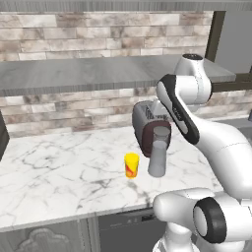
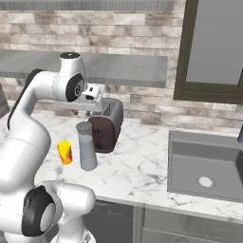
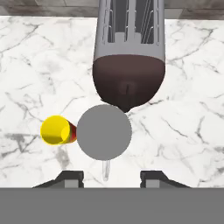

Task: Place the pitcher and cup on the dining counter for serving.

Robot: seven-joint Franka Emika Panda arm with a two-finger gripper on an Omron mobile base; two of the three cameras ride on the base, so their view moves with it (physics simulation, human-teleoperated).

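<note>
The pitcher (image 1: 158,152) stands upright on the marble counter (image 1: 54,172) along the brick wall (image 1: 74,34), roughly mid-depth, nearer the front edge than the back. The cup (image 1: 131,165) is upright just beside it on the side away from the sink (image 2: 209,166), close but w/ a thin gap between them. Right behind the pitcher sits a toaster (image 1: 147,125), grey w/ a dark red-brown end facing the front edge; in the hand view the pitcher top overlaps that end, so can't tell if they touch.

Gripper (image 3: 111,178) hangs above the pitcher, pointing straight down at the counter. In the hand view its two fingertips (image 3: 70,178) stand apart at about half spread, w/ nothing between them; the pitcher's round top sits just past them and its small handle pokes toward the gap. Not holding anything.

A grey shelf (image 1: 98,74) runs along the wall above the counter. The sink is set into the counter, well apart from the pitcher, under a dark-framed window (image 2: 213,47).
</note>
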